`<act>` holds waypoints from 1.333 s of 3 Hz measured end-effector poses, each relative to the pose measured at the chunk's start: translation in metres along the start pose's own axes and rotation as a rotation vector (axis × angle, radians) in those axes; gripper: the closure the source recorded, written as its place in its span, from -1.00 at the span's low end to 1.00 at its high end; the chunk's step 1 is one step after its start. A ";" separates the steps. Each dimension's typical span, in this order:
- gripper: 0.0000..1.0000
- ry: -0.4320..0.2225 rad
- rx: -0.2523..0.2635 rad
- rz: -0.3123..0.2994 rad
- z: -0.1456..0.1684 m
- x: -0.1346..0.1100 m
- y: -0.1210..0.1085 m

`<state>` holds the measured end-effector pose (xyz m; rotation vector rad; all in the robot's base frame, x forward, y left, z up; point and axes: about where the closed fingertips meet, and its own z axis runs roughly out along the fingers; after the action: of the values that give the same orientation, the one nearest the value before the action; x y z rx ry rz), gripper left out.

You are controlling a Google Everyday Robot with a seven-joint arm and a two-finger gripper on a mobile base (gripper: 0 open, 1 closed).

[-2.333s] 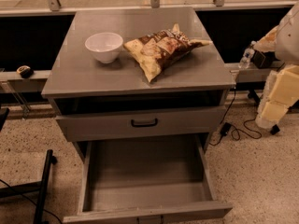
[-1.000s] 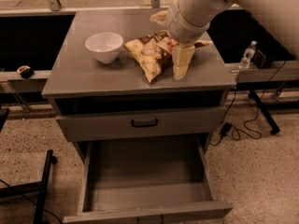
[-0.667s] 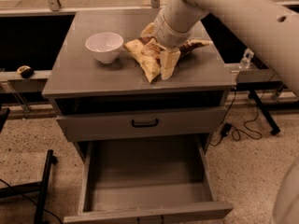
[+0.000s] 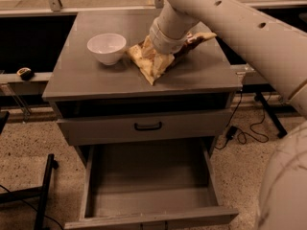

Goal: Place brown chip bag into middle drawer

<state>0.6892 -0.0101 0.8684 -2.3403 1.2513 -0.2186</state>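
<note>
Gripper down on the brown chip bag on the bench top

The gripper (image 4: pixel 154 56) sits low over the brown chip bag (image 4: pixel 147 71), which lies on the grey bench (image 4: pixel 96 78) just right of a white bowl (image 4: pixel 106 47); it is closing on the bag. Below, under a closed drawer front (image 4: pixel 110 128) with a black handle, the middle drawer (image 4: pixel 148 176) stands pulled out, its floor bare.

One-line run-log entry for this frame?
phase: grasp | gripper: down on brown chip bag, on cabinet top beside white bowl | middle drawer: pulled open, bag not in | next: likely lift
</note>
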 end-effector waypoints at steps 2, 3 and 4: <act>1.00 -0.145 0.132 0.166 -0.098 0.009 0.013; 1.00 -0.194 0.205 0.340 -0.172 0.016 0.055; 1.00 -0.210 0.261 0.412 -0.223 -0.004 0.090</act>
<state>0.5414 -0.1237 1.0207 -1.7911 1.4639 0.0031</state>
